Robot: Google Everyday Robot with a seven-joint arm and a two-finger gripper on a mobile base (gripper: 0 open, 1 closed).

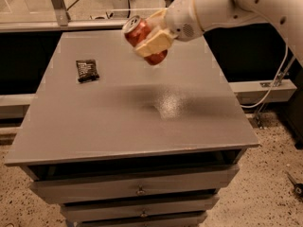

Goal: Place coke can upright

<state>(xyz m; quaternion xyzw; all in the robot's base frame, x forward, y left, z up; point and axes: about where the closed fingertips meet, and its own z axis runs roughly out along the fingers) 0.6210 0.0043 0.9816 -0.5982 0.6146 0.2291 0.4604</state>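
Item: coke can (136, 32). Aloft over far half of tabletop (118, 126), tilted, silver top toward upper left, clear of surface. We judge it light, thin-walled, easily dented, slick aluminium; rolls if laid on side. We rate best hold as across mid-body, moderate squeeze. Claw (150, 44): clamped around can's middle. Black packet (87, 71): flat on tabletop, well left of can.

Cam high front, down on table (94, 126); pincer (148, 41) w/ coke can (138, 32) top-ctr.

Gripper (151, 41) with coke can (137, 32) (above table (142, 126))
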